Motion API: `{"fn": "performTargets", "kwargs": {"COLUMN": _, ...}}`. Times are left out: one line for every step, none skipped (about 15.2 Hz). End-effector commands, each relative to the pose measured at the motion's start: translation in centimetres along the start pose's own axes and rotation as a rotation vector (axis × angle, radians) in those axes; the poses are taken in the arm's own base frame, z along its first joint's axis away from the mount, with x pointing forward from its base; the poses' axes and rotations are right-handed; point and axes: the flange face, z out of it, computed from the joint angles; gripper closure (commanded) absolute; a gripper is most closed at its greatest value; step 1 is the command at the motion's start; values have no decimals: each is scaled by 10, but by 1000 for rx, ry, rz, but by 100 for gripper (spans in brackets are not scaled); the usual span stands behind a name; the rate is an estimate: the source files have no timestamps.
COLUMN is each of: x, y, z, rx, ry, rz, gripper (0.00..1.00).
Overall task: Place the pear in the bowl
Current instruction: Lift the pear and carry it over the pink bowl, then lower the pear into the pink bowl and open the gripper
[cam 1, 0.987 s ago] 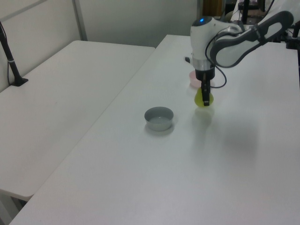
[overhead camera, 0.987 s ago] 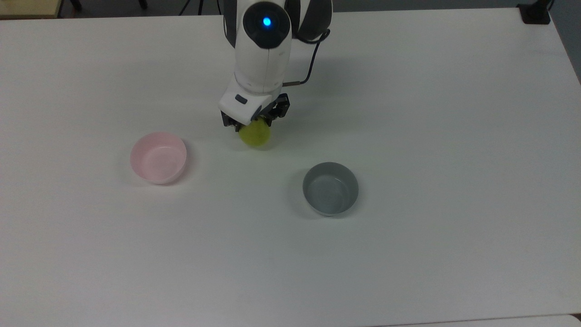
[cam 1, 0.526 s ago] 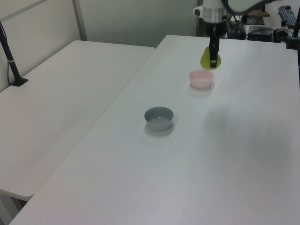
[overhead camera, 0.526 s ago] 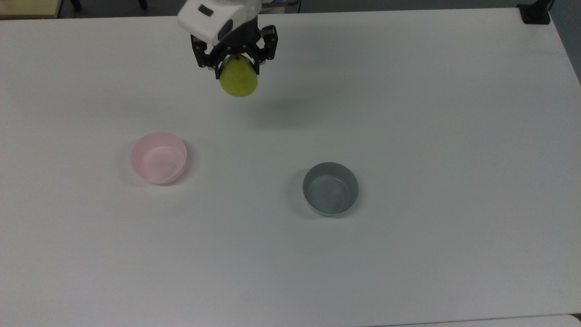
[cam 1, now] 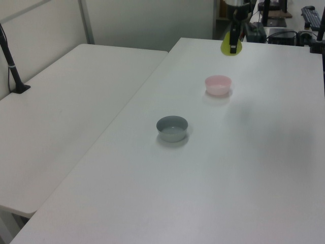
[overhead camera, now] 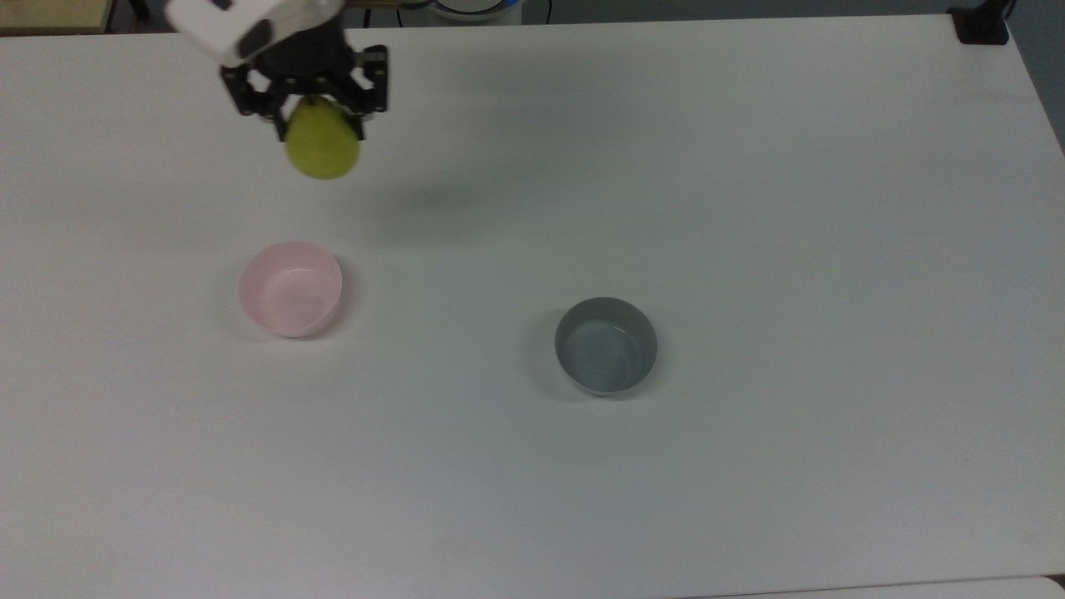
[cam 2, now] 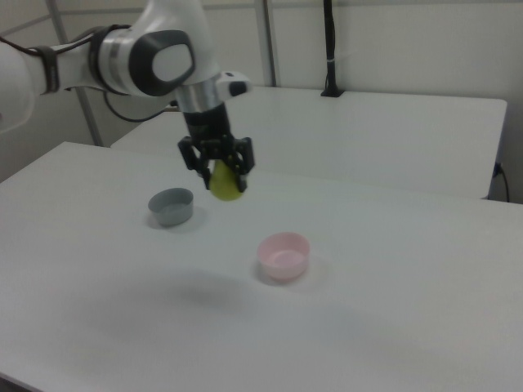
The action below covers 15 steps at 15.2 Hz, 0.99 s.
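- One claw (overhead camera: pixel 320 116) worked the scene, its two fingers pinched on the pear (overhead camera: pixel 323 150) around its wide lower body, and the fruit hung wide end down.
- Judged from the task, the pear was held high, well clear of the desk (overhead camera: pixel 749 208), so it could travel over a bowl rim without clipping it.
- The pear was not yet over the pink bowl (overhead camera: pixel 290 288); in the top view it sat above the bowl in the picture and a little to the top view's right.
- The pink bowl stood upright and empty, open side up, ready to receive a drop.
- The grey bowl (overhead camera: pixel 606 345) stood well apart toward the top view's right, also empty; by the task it was not the target.
- The top view gave the flat layout best: both bowls and the pear's soft shadow on the desk, off to the pear's right.
- The right view showed what the top view could not: the gap of air under the pear (cam 2: pixel 225 183), and the arm's bent upper links behind the claw (cam 2: pixel 218 167).
- The left view put the pear (cam 1: pixel 231 46) beyond the pink bowl (cam 1: pixel 218 84), with the grey bowl (cam 1: pixel 172 128) nearer the camera and a second desk alongside.
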Motion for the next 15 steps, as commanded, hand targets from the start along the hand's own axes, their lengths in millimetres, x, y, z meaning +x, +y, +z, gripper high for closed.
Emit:
{"fn": "performTargets", "kwargs": {"x": 15, "y": 46, "z": 22, "rx": -3, "ry": 23, "rz": 5, "gripper": 95}}
{"fn": "performTargets", "kwargs": {"x": 26, "y": 51, "z": 35, "rx": -22, "ry": 61, "rz": 22, "gripper": 95}}
{"fn": "performTargets", "kwargs": {"x": 31, "y": 51, "z": 45, "rx": -28, "ry": 68, "rz": 24, "gripper": 95}}
{"fn": "performTargets", "kwargs": {"x": 36, "y": 51, "z": 57, "rx": -25, "ry": 65, "rz": 28, "gripper": 95}}
{"fn": "performTargets", "kwargs": {"x": 40, "y": 49, "z": 68, "rx": -19, "ry": 62, "rz": 28, "gripper": 94}}
{"fn": "performTargets", "kwargs": {"x": 43, "y": 49, "z": 75, "rx": -19, "ry": 61, "rz": 28, "gripper": 94}}
{"fn": "performTargets", "kwargs": {"x": 46, "y": 49, "z": 84, "rx": -22, "ry": 58, "rz": 27, "gripper": 93}}
{"fn": "performTargets", "kwargs": {"x": 49, "y": 49, "z": 95, "rx": -25, "ry": 58, "rz": 24, "gripper": 93}}
{"fn": "performTargets", "kwargs": {"x": 51, "y": 48, "z": 103, "rx": -28, "ry": 55, "rz": 22, "gripper": 93}}
{"fn": "performTargets", "kwargs": {"x": 52, "y": 50, "z": 115, "rx": -31, "ry": 50, "rz": 16, "gripper": 93}}
{"fn": "performTargets", "kwargs": {"x": 52, "y": 53, "z": 123, "rx": -34, "ry": 42, "rz": 15, "gripper": 93}}
{"fn": "performTargets", "kwargs": {"x": 51, "y": 53, "z": 132, "rx": -37, "ry": 30, "rz": 12, "gripper": 93}}
{"fn": "performTargets", "kwargs": {"x": 51, "y": 52, "z": 136, "rx": -38, "ry": 25, "rz": 9, "gripper": 93}}
{"fn": "performTargets", "kwargs": {"x": 49, "y": 49, "z": 145, "rx": -33, "ry": 12, "rz": 3, "gripper": 92}}
{"fn": "performTargets", "kwargs": {"x": 52, "y": 47, "z": 153, "rx": -35, "ry": 12, "rz": -1, "gripper": 91}}
